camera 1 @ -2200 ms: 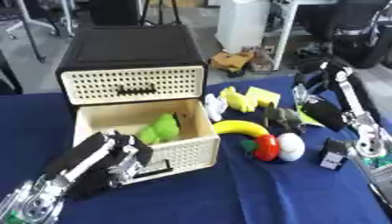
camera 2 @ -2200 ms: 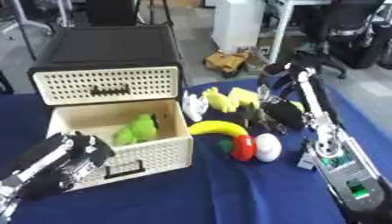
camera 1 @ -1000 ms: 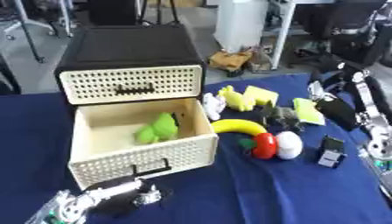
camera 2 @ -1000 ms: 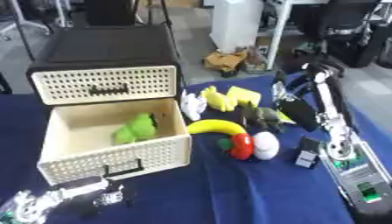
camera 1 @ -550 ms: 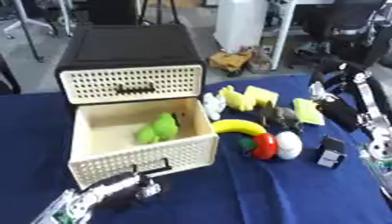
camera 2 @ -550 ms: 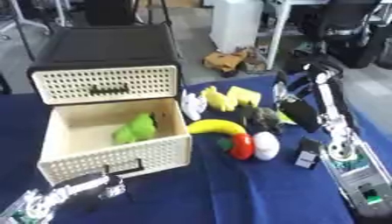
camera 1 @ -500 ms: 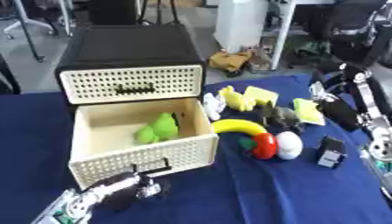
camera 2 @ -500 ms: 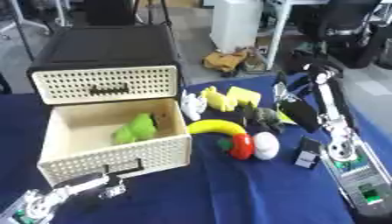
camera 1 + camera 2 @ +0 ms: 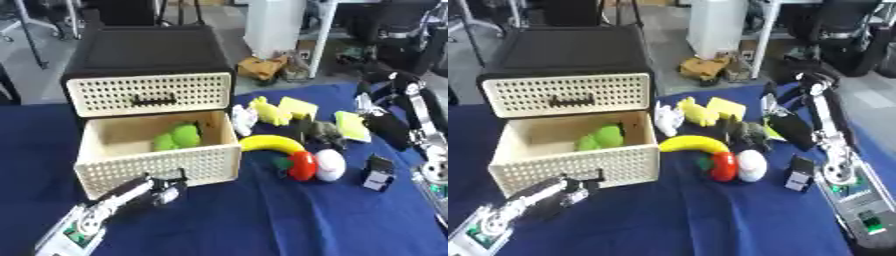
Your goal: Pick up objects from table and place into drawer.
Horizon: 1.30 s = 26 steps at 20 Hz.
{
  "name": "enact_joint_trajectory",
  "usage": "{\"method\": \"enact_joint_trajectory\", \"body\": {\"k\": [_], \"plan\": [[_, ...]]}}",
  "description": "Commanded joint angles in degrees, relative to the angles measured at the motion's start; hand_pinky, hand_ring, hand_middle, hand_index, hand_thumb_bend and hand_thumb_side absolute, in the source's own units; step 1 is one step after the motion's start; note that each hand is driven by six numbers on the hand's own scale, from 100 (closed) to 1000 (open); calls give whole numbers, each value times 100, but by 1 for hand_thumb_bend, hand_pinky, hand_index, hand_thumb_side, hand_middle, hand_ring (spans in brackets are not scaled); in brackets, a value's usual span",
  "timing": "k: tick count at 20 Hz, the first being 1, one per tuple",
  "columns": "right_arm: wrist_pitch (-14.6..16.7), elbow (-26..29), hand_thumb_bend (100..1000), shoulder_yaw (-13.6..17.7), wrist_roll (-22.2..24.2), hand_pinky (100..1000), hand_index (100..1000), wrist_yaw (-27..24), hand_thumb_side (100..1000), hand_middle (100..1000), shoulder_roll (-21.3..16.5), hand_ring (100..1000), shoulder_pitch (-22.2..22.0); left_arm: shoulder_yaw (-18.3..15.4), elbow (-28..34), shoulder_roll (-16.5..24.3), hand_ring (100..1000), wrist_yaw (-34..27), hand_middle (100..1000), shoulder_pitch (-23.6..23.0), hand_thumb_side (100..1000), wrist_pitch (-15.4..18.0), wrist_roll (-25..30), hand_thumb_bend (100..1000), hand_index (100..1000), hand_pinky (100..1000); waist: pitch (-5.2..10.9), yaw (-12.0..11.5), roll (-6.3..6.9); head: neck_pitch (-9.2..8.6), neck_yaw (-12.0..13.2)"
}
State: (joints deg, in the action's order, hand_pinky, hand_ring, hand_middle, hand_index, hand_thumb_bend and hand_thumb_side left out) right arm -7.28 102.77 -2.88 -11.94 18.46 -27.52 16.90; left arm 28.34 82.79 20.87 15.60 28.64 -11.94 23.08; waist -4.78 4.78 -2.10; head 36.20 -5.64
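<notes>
Drawer (image 9: 157, 160) stands pulled open, green items (image 9: 175, 136) lying inside against the back. Left hand (image 9: 156, 191) sits low at the drawer front, right by the handle; whether its fingers are curled or straight, I cannot tell. Right hand (image 9: 787, 127) hangs beside the pile on the blue tabletop (image 9: 289, 220), fingers likewise unclear. Looks like we're pushing the drawer shut. Next up, likely pushing the drawer further shut. The banana (image 9: 269, 143), yellow and curved, lies just right of the drawer, touching the red piece (image 9: 300, 165) and near the white egg shape (image 9: 330, 165).
</notes>
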Motion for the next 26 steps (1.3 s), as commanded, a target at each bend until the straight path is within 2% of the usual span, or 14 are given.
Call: {"method": "enact_joint_trajectory", "body": {"k": [1, 9, 18, 26], "plan": [[23, 53, 100, 32, 13, 443, 735, -32, 539, 658, -90, 558, 74, -179, -42, 33, 100, 162, 170, 137, 1000, 43, -179, 251, 703, 100, 52, 12, -3, -24, 14], [24, 64, 100, 20, 27, 443, 735, -26, 538, 659, -78, 557, 46, -444, -478, -85, 100, 418, 172, 339, 1000, 144, -519, 241, 706, 100, 37, 38, -14, -29, 23], [43, -37, 100, -30, 74, 443, 732, 35, 535, 659, 8, 558, 198, -565, -1001, -410, 100, 597, 179, 722, 1000, 390, -591, 234, 713, 100, 4, 156, -28, -34, 72], [70, -46, 100, -23, 91, 444, 732, 39, 535, 659, 28, 558, 198, -748, -1434, -567, 100, 986, 178, 921, 1000, 529, -919, 226, 711, 100, -13, 247, -33, -43, 101]]}}
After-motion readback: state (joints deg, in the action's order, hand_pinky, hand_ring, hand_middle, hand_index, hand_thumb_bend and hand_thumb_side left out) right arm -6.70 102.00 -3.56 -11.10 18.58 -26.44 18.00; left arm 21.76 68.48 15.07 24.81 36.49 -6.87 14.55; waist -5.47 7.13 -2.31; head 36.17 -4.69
